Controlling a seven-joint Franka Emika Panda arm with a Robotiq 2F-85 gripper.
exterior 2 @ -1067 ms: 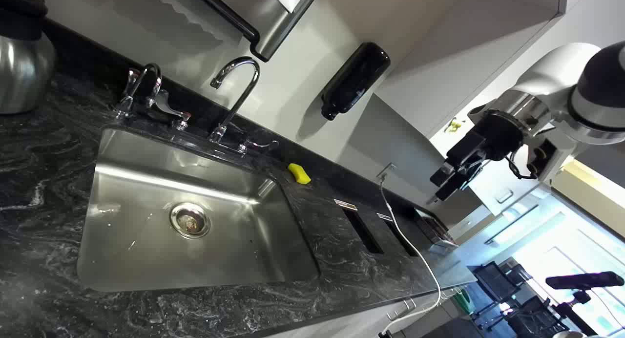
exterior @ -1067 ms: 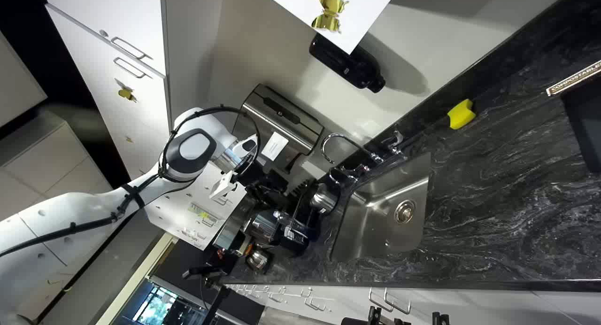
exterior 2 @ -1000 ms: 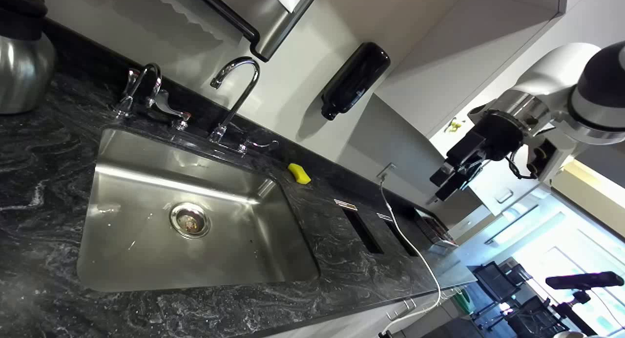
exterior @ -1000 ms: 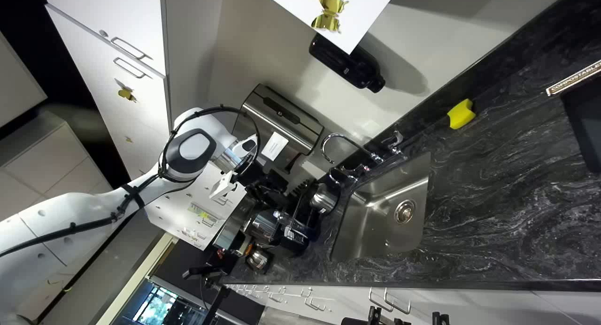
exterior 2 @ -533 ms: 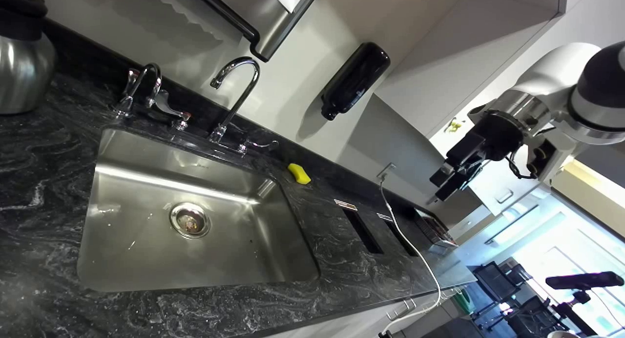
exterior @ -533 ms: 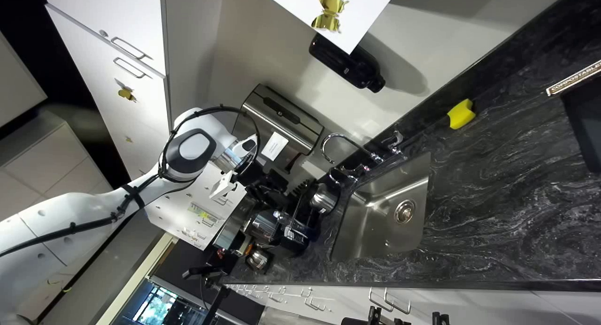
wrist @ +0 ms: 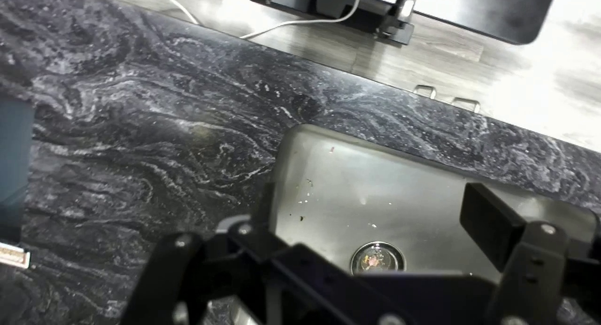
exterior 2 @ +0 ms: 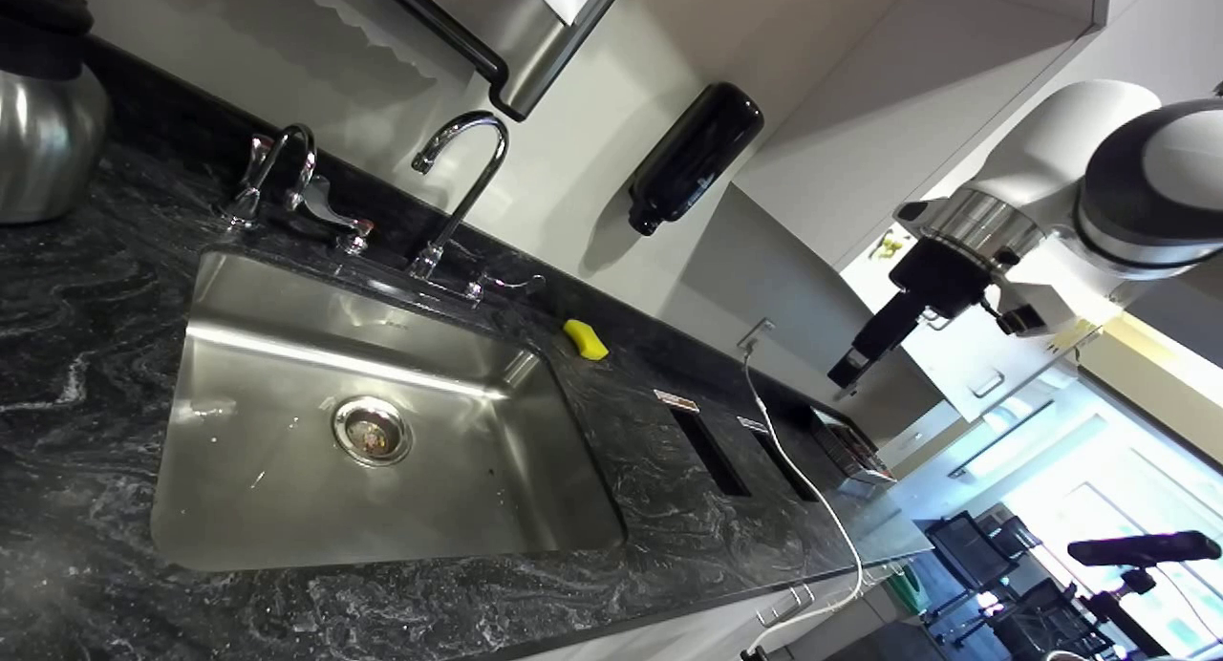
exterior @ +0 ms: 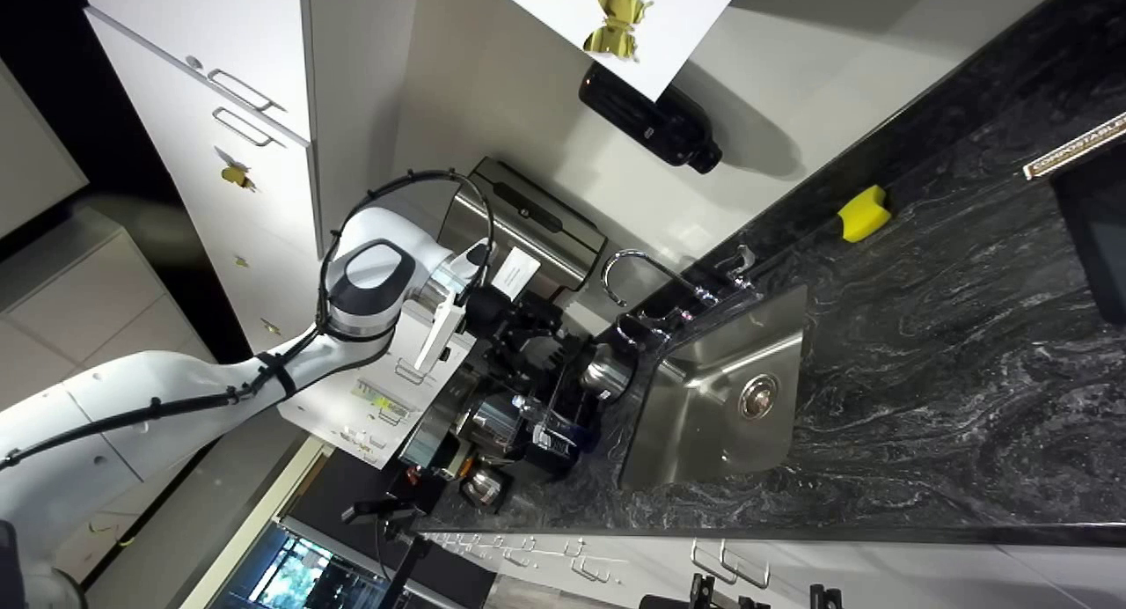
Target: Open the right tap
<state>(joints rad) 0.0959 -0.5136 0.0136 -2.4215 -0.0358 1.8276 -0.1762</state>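
Note:
A tall chrome gooseneck faucet [exterior: 647, 261] [exterior 2: 478, 179] stands at the sink's back edge in both exterior views. A chrome lever handle [exterior: 742, 270] [exterior 2: 506, 284] sits on one side of it. A lever with a red mark [exterior 2: 334, 207] sits on its other side, beside a smaller curved chrome spout [exterior 2: 301, 150]. My gripper [exterior: 550, 354] [exterior 2: 846, 376] is in the air, apart from the taps. In the wrist view the gripper [wrist: 375, 212] is open, with nothing between its fingers, above the steel sink [wrist: 422, 174]. No tap can be made out in the wrist view.
A yellow sponge [exterior: 865, 214] [exterior 2: 585, 340] lies on the dark counter. A black bottle-shaped dispenser [exterior: 651, 121] [exterior 2: 697, 155] and a steel towel dispenser [exterior: 528, 222] are on the wall. A steel jug [exterior 2: 43, 145] stands beside the sink. A white cable [exterior 2: 803, 470] crosses the counter.
The arm has shifted slightly and the wrist has turned, so the gripper's fingers now show spread in an exterior view. The handles, spouts and sponge have not moved.

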